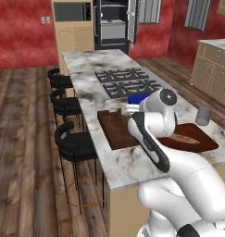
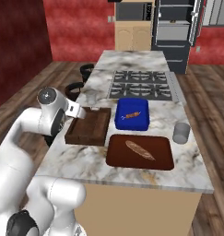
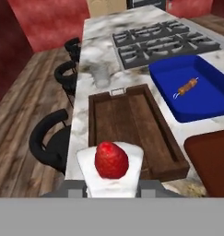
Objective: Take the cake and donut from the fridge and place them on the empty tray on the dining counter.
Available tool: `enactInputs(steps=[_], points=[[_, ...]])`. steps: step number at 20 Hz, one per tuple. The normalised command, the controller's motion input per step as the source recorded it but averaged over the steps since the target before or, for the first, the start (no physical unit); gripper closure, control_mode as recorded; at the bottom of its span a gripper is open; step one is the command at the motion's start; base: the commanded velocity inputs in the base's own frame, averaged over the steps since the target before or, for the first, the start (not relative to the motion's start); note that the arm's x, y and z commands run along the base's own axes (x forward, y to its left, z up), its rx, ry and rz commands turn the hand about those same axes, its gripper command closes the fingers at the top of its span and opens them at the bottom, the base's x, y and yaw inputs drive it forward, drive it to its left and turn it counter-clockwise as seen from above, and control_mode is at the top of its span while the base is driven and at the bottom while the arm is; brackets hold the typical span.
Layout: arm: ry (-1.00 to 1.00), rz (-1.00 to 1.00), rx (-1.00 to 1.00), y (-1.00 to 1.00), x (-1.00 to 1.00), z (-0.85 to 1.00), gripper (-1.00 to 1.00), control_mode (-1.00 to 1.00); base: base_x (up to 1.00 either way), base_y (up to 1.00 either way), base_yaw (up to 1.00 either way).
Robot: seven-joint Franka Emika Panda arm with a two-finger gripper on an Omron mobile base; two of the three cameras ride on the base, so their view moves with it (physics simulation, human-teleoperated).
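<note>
The gripper (image 3: 112, 186) pinches the cake (image 3: 111, 169) at the bottom of the hand view. The cake is a small white wedge with a shiny red topping on it. It hangs just over the near end of the tray (image 3: 132, 126), which sits in the middle of that view.

The tray is dark brown wood, a long rectangle with a low rim all around and nothing inside. It rests on the surface (image 3: 102, 46), a smooth white-grey stone top with cloudy marks. To the right of the tray is a blue dish (image 3: 210, 99) with a small skewer (image 3: 187, 86) in it. A red-brown board (image 2: 157, 154) with a long bread (image 2: 140, 150) lies at the lower middle of the right base view, and a grey cup (image 2: 181, 132) stands to its right.

I think the next step is to put the cake down in the tray. To do it well, the gripper should move forward past the rim, go down slowly, and let go only when the cake sits flat on the wood.

The fridge (image 1: 111, 23) stands open at the top of the left base view.
</note>
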Motion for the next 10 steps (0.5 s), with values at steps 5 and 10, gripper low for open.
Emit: enactInputs(steps=[5, 10], points=[[0.10, 0.00, 0.00, 0.00, 0.61, -0.44, 1.00, -1.00, 0.00, 0.00, 0.00], [0.01, 0.00, 0.00, 0.00, 0.38, -0.24, 1.00, -1.00, 0.00, 0.00, 0.00]])
